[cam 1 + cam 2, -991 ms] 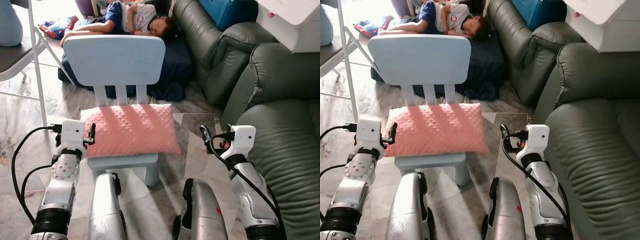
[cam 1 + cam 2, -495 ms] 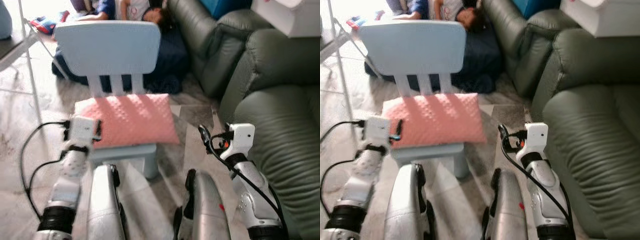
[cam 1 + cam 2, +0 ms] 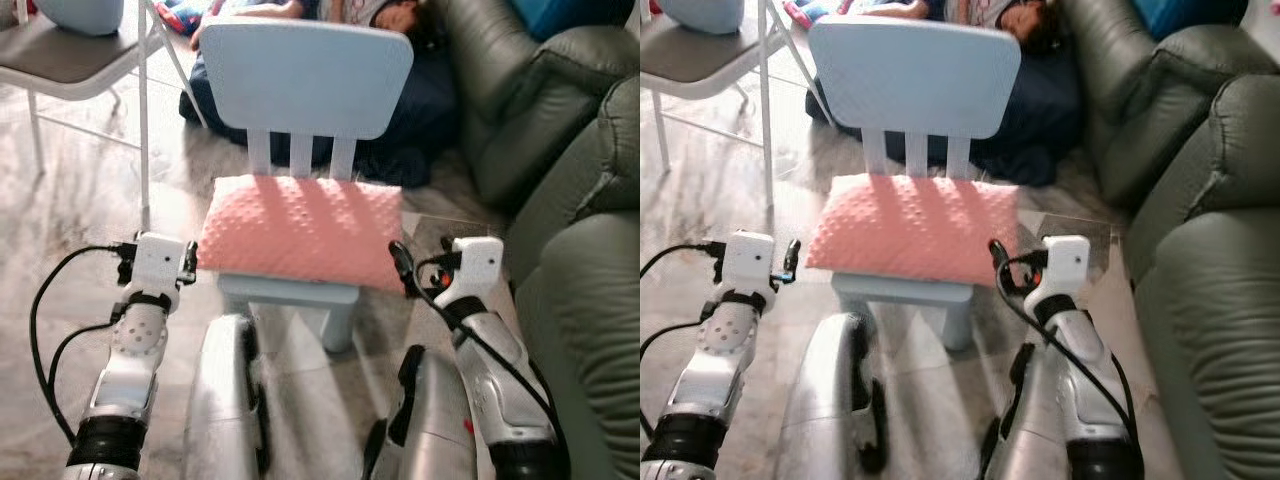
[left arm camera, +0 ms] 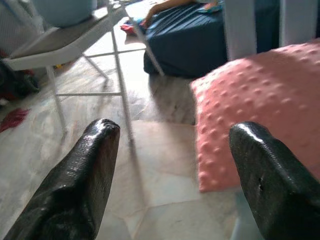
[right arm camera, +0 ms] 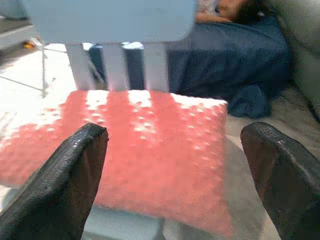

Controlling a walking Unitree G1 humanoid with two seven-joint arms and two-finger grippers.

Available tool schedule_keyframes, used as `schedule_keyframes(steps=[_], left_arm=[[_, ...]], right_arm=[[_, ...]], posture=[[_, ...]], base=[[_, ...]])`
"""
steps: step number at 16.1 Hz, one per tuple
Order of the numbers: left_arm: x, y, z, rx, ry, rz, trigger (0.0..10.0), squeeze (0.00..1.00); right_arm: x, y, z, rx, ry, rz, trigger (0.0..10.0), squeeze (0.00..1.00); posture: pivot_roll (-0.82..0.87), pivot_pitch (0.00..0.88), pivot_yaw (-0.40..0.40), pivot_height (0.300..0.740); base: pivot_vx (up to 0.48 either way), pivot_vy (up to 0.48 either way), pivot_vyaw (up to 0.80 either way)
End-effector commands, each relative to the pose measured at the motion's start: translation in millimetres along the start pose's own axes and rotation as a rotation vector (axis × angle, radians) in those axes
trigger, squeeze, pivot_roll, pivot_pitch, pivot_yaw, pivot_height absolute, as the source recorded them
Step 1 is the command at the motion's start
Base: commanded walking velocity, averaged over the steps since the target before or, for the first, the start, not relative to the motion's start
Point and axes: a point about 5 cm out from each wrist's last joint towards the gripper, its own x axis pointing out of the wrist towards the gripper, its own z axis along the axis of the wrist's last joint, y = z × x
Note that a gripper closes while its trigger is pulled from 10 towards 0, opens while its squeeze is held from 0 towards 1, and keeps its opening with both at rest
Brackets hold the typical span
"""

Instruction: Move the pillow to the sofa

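The pink dimpled pillow (image 3: 301, 228) lay flat on the seat of a small light-blue chair (image 3: 305, 75), covering the seat and overhanging its edges on both sides, with stripes of sunlight falling across it. The left hand (image 3: 187, 263) hovered just beside the pillow's left end, low near the seat edge, its two black fingers (image 4: 75, 185) spread wide apart and grasping nothing; in the left wrist view the pillow's corner lay between and beyond them. The right hand (image 3: 400, 265) sat close to the pillow's right front corner, likewise released, its fingers (image 5: 65, 185) splayed well apart with the pillow and chair back visible between them. Neither hand touched the pillow. To the right stood the dark green leather sofa (image 3: 575, 290), its cushions near the chair but apart from it. Behind the chair a person (image 3: 970, 10) lay on a dark navy cushion (image 3: 430, 110) on the marble floor (image 3: 70, 210). A white folding chair (image 3: 70, 70) stood at the upper left.
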Motion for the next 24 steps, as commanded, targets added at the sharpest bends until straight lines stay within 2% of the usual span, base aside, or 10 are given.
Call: schedule_keyframes(steps=[1,3,7,12,14,17,24], left_arm=[[-0.1,-0.7,4.6,-0.010,-0.021,-0.024,10.0,0.00],[-0.4,-1.3,5.7,-0.011,-0.028,-0.035,10.0,0.00],[-1.4,-2.9,4.9,-0.019,-0.021,-0.044,10.0,0.00],[-1.9,-5.4,3.3,-0.036,-0.011,-0.062,10.0,0.00],[-1.8,-5.6,2.3,-0.037,-0.005,-0.064,10.0,0.00],[-2.0,-6.0,1.5,-0.046,0.000,-0.057,10.0,0.00],[-3.0,-6.1,0.3,-0.043,0.003,-0.045,10.0,0.00]], right_arm=[[-3.0,-3.9,1.0,0.006,0.000,-0.017,10.0,0.00],[-2.4,-2.1,2.8,-0.024,-0.004,0.004,10.0,0.00],[-1.3,-2.6,2.6,-0.002,-0.003,-0.005,10.0,0.00],[-0.3,-2.7,3.2,-0.010,-0.005,0.000,10.0,0.00],[-0.4,-0.6,4.9,-0.040,-0.015,0.024,10.0,0.00],[0.2,-1.1,4.4,-0.021,-0.013,0.013,10.0,0.00],[0.0,-1.7,4.6,-0.009,-0.016,0.009,10.0,0.00]], posture=[[-0.04,0.159,-0.050,0.507],[-0.04,0.161,-0.050,0.507],[-0.04,0.161,-0.050,0.507],[-0.04,0.160,-0.051,0.507],[-0.04,0.159,-0.052,0.507],[-0.04,0.157,-0.053,0.507],[-0.03,0.164,-0.054,0.507]], base=[[0.000,0.000,0.00],[0.000,0.000,0.34],[0.000,0.000,0.32],[0.328,0.000,0.00],[0.356,0.000,0.70],[0.321,0.000,0.39],[0.000,0.000,0.00]])
